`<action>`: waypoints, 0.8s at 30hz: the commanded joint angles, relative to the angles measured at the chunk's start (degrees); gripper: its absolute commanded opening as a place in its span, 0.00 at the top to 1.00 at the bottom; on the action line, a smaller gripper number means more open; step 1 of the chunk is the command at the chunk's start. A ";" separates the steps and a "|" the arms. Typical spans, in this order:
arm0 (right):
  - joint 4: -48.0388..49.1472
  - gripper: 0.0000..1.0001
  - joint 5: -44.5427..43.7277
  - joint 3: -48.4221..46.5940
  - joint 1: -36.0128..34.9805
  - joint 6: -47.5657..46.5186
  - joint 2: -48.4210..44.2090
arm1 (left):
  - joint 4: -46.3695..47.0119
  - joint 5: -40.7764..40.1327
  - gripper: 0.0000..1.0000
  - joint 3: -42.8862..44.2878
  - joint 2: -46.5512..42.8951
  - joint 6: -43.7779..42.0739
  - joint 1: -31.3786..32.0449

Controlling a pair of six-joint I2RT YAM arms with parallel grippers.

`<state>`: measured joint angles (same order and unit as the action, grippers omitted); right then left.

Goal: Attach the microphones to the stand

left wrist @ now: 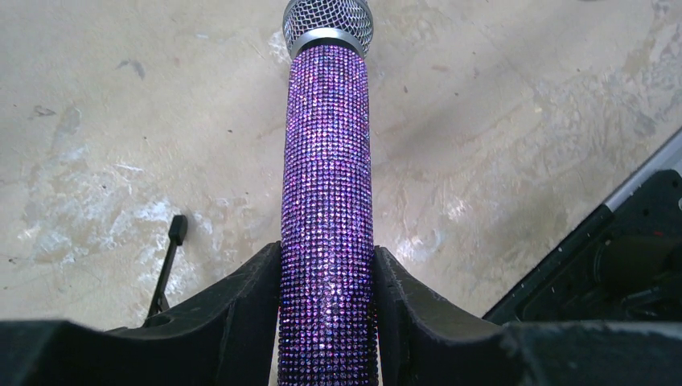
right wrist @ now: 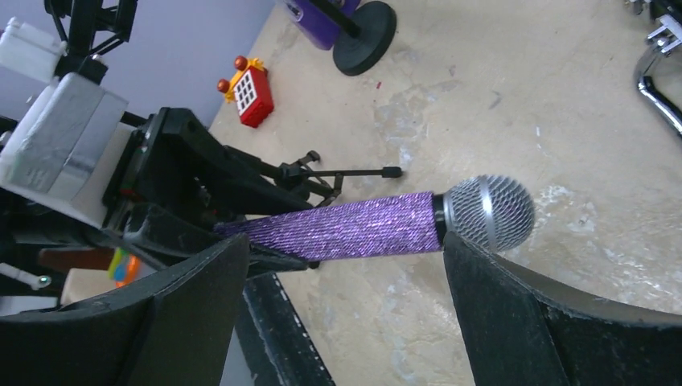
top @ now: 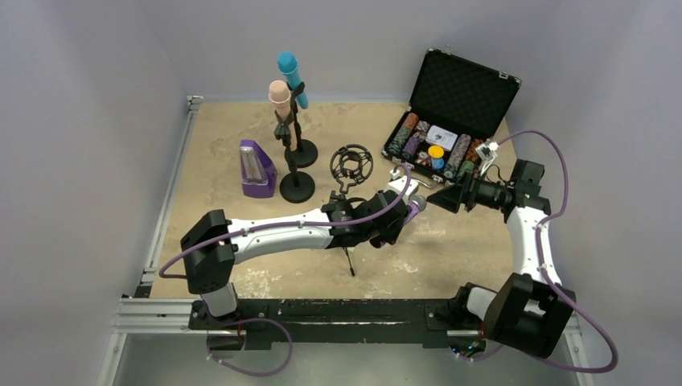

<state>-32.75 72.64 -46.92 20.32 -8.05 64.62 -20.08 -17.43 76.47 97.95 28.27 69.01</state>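
left gripper: clenched on the purple microphone, one finger pressed to each side of its glittery shaft, with the grey mesh head pointing away from the wrist.
purple microphone: held above the table near its centre, lying roughly level with its head toward the right. It is just on the near side of the ring holder.
right gripper: released, jaws spread wide. The head end of the purple microphone lies just beyond their tips; whether the mesh touches a finger cannot be told.
blue microphone: far left, tilted, clipped at the top of a black stand.
pink microphone: just beside the blue one and lower, on a second stand with a round base.
ring holder: a black ring-shaped mount on a thin stem, mid-table.
metronome: purple, on the left, just beside the nearer round base.
case: far right, lid open — rows of chips inside.
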 commanded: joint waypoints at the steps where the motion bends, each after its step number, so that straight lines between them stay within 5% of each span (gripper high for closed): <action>1: 5.88 0.06 5.65 0.99 0.16 9.56 0.99 | 6.08 -3.17 1.00 3.63 1.82 -0.50 -1.82; 5: 16.52 0.07 5.28 5.19 0.06 23.00 1.85 | 8.67 -6.76 1.00 6.22 3.76 -0.71 -2.72; 11: 23.12 0.09 -10.25 9.60 -0.74 45.96 3.88 | 11.79 -9.53 1.00 12.50 6.98 -3.63 -2.70; 24: 30.61 0.09 -5.82 11.73 -0.90 53.02 7.40 | 15.58 -0.25 1.00 12.39 8.05 -1.14 -1.77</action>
<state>-7.40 66.13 -36.40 19.59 41.25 74.26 -10.74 -21.15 87.88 106.74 25.96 66.39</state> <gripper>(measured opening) 0.908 0.468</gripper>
